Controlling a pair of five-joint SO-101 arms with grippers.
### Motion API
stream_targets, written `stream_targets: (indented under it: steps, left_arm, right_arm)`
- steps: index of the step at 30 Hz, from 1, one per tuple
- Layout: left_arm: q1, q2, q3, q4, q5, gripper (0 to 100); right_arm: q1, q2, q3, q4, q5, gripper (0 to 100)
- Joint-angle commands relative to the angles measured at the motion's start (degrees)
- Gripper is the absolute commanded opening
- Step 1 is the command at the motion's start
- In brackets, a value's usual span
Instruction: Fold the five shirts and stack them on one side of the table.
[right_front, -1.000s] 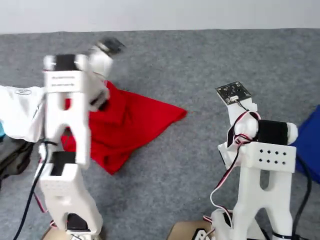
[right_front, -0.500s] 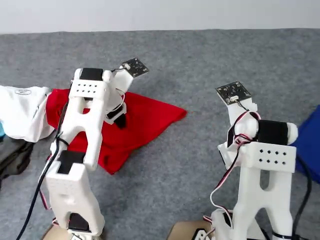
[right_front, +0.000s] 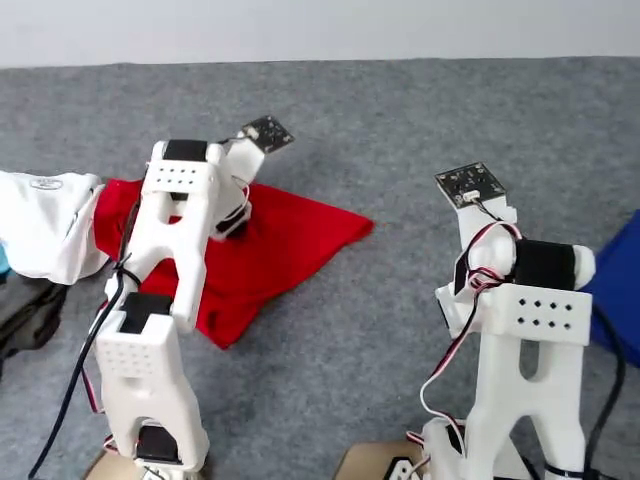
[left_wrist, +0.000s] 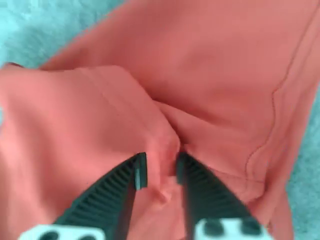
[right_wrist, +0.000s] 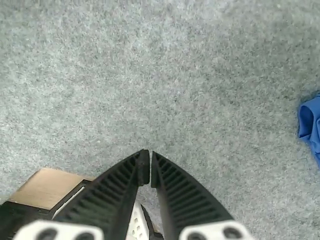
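Note:
A red shirt (right_front: 275, 245) lies crumpled on the grey mat, left of centre. My left gripper (right_front: 233, 216) is down on its upper left part. In the left wrist view the left gripper (left_wrist: 160, 170) is closing on a raised fold of the red shirt (left_wrist: 215, 75), which bunches up between the black fingers (left_wrist: 136, 172). A white shirt (right_front: 40, 225) lies at the left edge, touching the red one. A blue shirt (right_front: 615, 275) shows at the right edge. My right gripper (right_wrist: 150, 156) is shut on nothing above bare mat, and the right arm (right_front: 520, 290) is folded back near the front.
A dark garment (right_front: 25, 315) lies below the white shirt at the left edge. The blue shirt (right_wrist: 311, 122) is off to one side of the right gripper. A brown board (right_wrist: 47, 187) sits under the right arm's base. The grey mat (right_front: 400, 130) stretches between the arms.
The left arm shifted a little rightwards over the red shirt and came down onto it. The right arm stayed still.

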Motion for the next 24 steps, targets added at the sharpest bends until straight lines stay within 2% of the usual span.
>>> stream_targets:
  steps: [1, 11, 17, 24]
  left_arm:
    - [-0.3, -0.4, -5.9, 3.2, -0.6, 1]
    - [0.2, -0.3, -7.2, 6.5, -0.7, 1]
    - [-0.2, -0.2, -7.0, 13.6, -2.4, 17]
    - [0.2, 2.4, -6.9, 11.8, -2.7, 18]
  right_arm:
    - [-0.5, -1.8, -0.4, 2.4, -0.5, 1.2]
    - [-0.5, -1.5, -0.4, 2.4, -0.5, 1.2]
    - [-0.5, -1.4, -0.4, 2.4, -0.5, 1.2]
    - [-0.5, -1.4, -0.4, 2.3, -0.6, 1.3]
